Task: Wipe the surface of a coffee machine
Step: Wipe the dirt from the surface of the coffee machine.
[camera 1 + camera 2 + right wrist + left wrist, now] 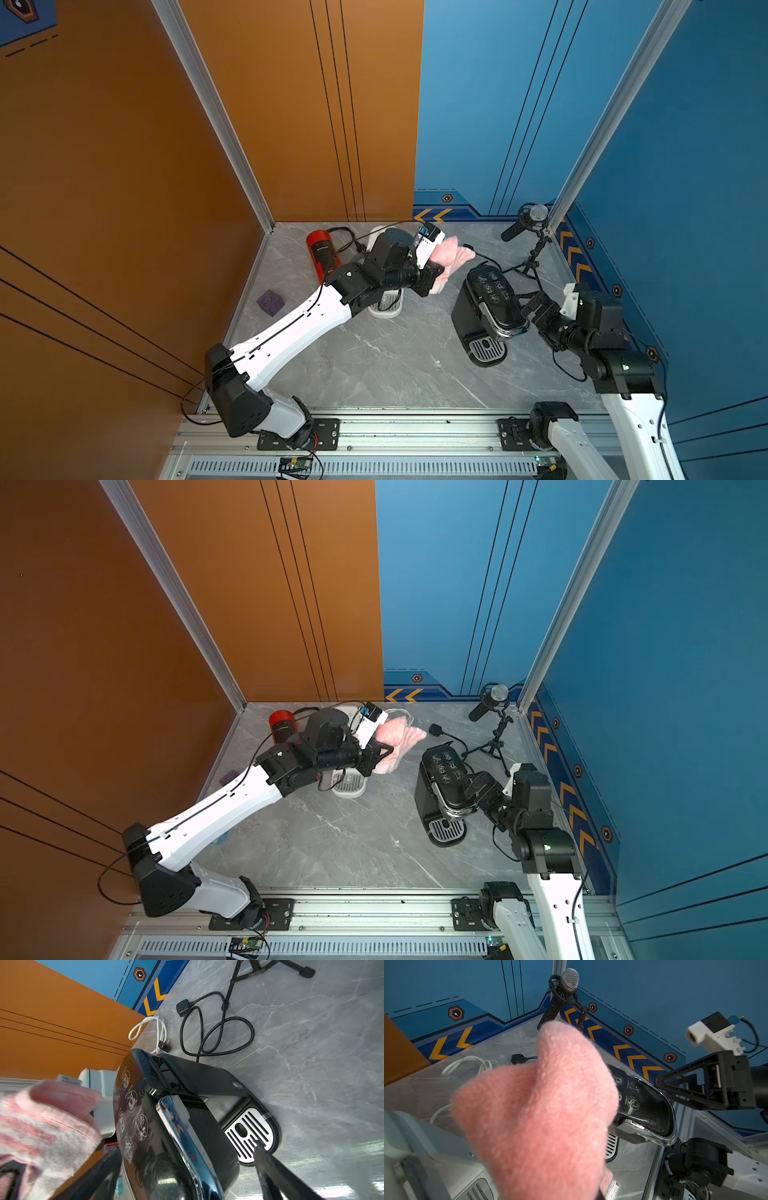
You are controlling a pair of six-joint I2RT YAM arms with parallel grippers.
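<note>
A black coffee machine (486, 311) (442, 796) stands at the right of the marble table, its glossy icon-printed lid (643, 1103) (145, 1118) facing up. My left gripper (434, 274) (380, 752) is shut on a pink cloth (451, 255) (399, 735), held in the air a little left of the machine and apart from it. In the left wrist view the cloth (542, 1105) hides the jaws. My right gripper (525, 311) (473, 793) (187, 1148) is open, its fingers (270, 1167) standing either side of the machine's head.
A white coffee machine (386, 305) (436, 1157) stands under my left wrist. A red cylinder (322, 249) and a purple cube (270, 302) lie at the left. A microphone on a tripod (534, 220) stands in the back right corner. Black cable (218, 1028) and white cable (145, 1026) lie behind the machines.
</note>
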